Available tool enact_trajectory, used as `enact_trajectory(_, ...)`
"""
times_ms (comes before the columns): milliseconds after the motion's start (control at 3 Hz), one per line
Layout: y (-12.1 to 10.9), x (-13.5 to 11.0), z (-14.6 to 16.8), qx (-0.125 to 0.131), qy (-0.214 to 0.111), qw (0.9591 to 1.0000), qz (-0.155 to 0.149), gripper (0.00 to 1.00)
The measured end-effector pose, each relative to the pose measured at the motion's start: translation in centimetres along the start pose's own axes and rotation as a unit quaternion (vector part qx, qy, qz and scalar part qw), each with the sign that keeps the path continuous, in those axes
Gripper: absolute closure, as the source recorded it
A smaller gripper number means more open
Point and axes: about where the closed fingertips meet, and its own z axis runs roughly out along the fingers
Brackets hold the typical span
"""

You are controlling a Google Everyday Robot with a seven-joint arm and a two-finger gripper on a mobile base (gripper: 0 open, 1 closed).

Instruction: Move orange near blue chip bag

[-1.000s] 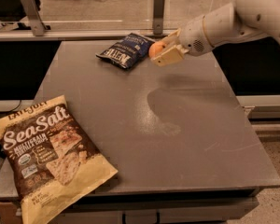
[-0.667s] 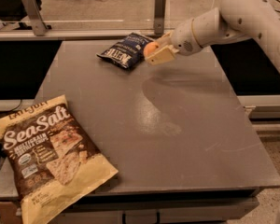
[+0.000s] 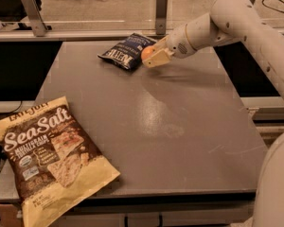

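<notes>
**Orange being released, at bag's right edge**

L to R: blue bag (image 3: 124, 54) lies flat. Orange (image 3: 146, 52) sits just right of it, at its right corner, being released by gripper (image 3: 152, 57), which reaches in from bag's right. Next move prob. to finish the release.

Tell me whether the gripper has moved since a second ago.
Yes. The gripper, carrying the orange, has moved left, closer to the blue chip bag.

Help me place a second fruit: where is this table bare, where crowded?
Bare: the table's middle and whole right side, between the Sea Salt bag at front left and the blue chip bag at the back; also the back left corner. Crowded: back centre, where the gripper is releasing the orange beside the blue chip bag.
</notes>
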Motion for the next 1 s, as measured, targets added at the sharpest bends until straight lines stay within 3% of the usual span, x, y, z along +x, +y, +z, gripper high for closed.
enact_trajectory(667,-0.4,0.5,1.1,-0.006,0.002,0.9999,0.010,0.13)
enact_trajectory(1000,0.0,0.4,2.0,-0.015,-0.001,0.9998,0.013,0.00)
